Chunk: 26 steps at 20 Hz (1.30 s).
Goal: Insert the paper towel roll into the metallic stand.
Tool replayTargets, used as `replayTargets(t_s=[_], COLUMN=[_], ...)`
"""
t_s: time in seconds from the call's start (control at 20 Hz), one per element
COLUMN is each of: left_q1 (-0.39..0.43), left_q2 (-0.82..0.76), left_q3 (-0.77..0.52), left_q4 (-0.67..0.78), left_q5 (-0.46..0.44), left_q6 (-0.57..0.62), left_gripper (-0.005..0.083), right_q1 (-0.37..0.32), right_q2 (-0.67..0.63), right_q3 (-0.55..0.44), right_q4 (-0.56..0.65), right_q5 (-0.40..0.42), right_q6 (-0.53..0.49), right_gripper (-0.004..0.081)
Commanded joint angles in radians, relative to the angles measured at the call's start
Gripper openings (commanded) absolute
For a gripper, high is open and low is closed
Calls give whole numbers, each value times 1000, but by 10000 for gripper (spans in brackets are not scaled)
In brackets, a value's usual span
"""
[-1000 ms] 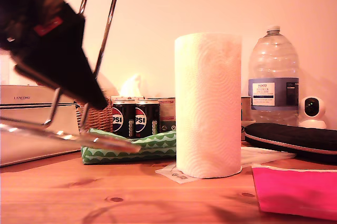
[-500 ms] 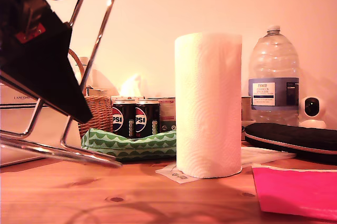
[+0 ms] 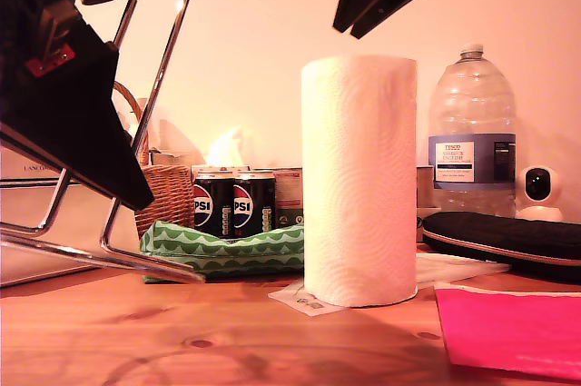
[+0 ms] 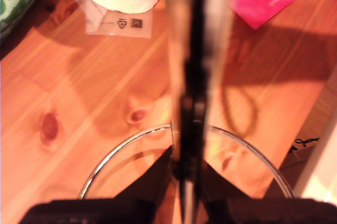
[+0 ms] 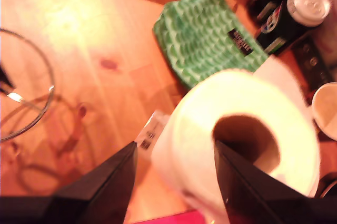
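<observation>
**Reach-for-roll step, stand lifted clear**

You have my first gripper [image 3: 86, 145] clamped on the metallic stand [image 3: 154, 86], tilted off the table. My second gripper [image 5: 174, 182], jaws spread, hangs just above the upright paper towel roll [image 3: 359, 182]. Next: descend, straddle the rim, pinch. Legible: Pepsi cans [image 3: 233, 207], Tesco bottle [image 3: 471, 123].

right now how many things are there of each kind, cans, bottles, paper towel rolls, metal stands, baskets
cans: 2
bottles: 1
paper towel rolls: 1
metal stands: 1
baskets: 1
total: 6
</observation>
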Motion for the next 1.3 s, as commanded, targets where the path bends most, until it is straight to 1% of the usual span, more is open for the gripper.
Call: replayTargets(t_s=[0.0, 0.1, 0.3, 0.35, 0.4, 0.45, 0.5, 0.6, 0.65, 0.75, 0.85, 1.05, 1.25], left_q1=[-2, -2, -2, -2, -2, -2, -2, -2, -2, 6, 18, 47, 53], left_q2=[-13, -13, -13, -13, -13, -13, -13, -13, -13, -13, -11, 13, 61], left_q3=[-2, -2, -2, -2, -2, -2, -2, -2, -2, -2, -2, -2, -3], left_q4=[15, 14, 14, 14, 10, -2, -13, -24, -24, -24, -23, -14, 5], left_q5=[10, 10, 10, 10, 10, 9, 9, 8, 8, 8, 5, -21, -103], left_q6=[4, 4, 4, 4, 4, 5, 6, 10, 18, 23, 33, 58, 77], left_gripper=[-24, -24, -24, -24, -24, -24, -24, -24, -24, -24, -24, -24, -24], right_q1=[10, 10, 10, 10, 10, 10, 10, 9, 9, 9, 8, -18, -57], right_q2=[40, 67, 122, 130, 136, 136, 136, 135, 135, 135, 134, 134, 134], right_q3=[5, 5, 5, 5, 5, 5, 6, 6, 7, 20, 68, 229, 368], right_q4=[22, 23, 27, 20, 19, 19, 19, 16, 11, -9, -57, -181, -289], right_q5=[19, 46, 49, 51, 52, 52, 52, 53, 58, 87, 121, 122, 122], right_q6=[-27, -32, -32, -32, -32, -34, -35, -35, -35, -31, -16, 46, 109], right_gripper=[423, 423, 420, 405, 369, 315, 233, 19, -8, -10, -10, -10, -10])
